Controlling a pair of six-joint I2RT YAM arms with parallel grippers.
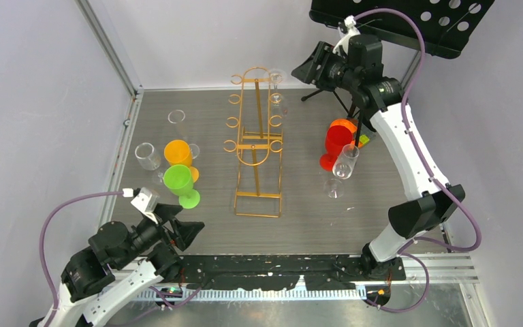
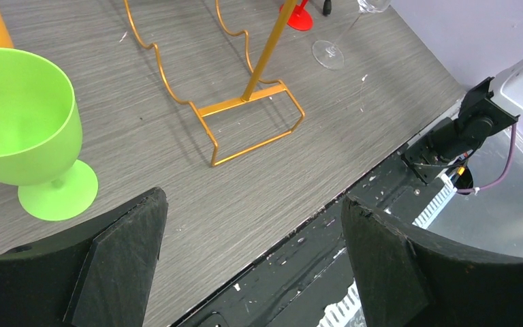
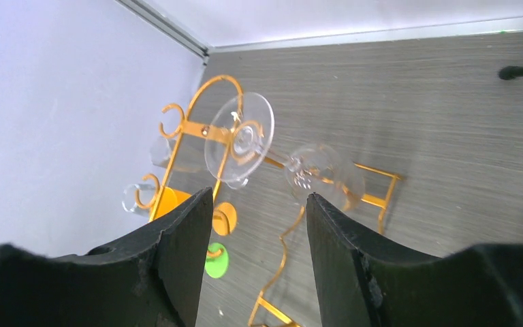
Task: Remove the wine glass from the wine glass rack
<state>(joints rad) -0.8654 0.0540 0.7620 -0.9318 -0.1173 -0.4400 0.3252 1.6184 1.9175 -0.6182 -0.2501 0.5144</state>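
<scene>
Wine glass (image 3: pixel 242 139) hangs foot-up on wine glass rack (image 1: pixel 257 146) (upper hook). My right jaws open, near it, not touching; left jaws open, empty.

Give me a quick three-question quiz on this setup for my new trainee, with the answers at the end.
1. True or false: the right gripper is clamped on the clear wine glass.
2. Which stands nearest the left gripper? A orange goblet, B green goblet, C red goblet.
3. How many glasses hang on the wine glass rack?
Key: 1 false, its jaws are open, short of the glass. 2 B. 3 one.
</scene>
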